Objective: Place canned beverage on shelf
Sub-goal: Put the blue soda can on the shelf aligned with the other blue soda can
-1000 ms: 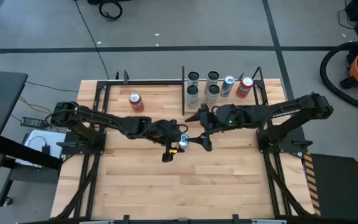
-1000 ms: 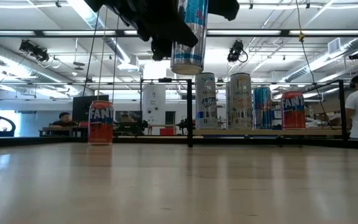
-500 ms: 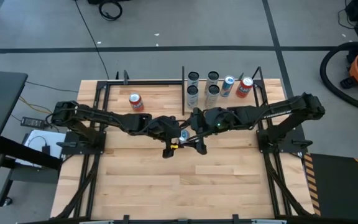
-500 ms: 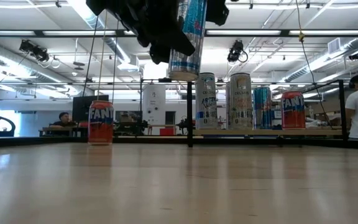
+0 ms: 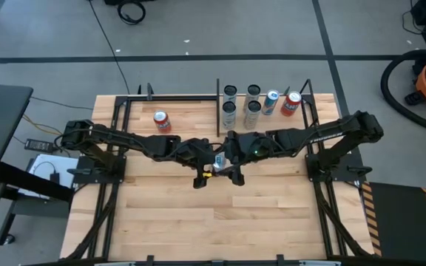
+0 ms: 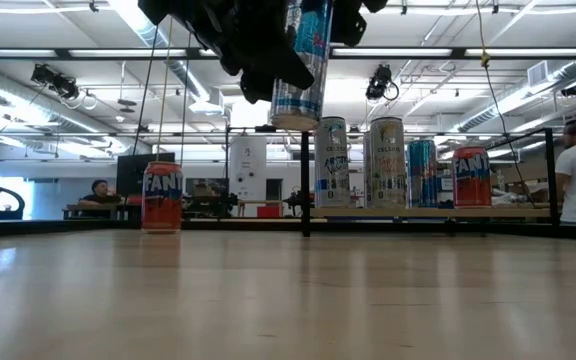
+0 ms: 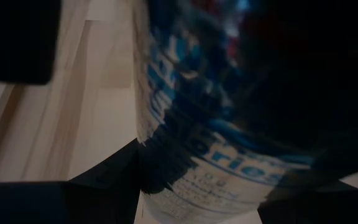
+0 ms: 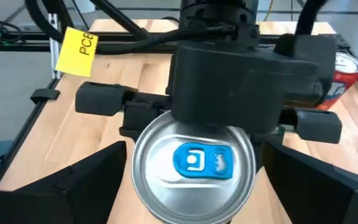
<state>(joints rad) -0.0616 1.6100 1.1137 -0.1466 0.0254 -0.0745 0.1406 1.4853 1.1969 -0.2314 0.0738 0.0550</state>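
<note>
Left gripper (image 5: 211, 164) clamps blue-and-silver drink can (image 6: 298, 60) midair; right gripper (image 5: 231, 166) spread around it, should squeeze before left lets go

Can (image 6: 301, 60) top, hands cut off, low view.

Both dark six-joint arms stretch inward and meet at frame centre in the high view. The left gripper (image 5: 211, 167) has its jaws clamped tight. The right gripper (image 5: 231, 168) sits just beside it, jaws spread wide.
</note>
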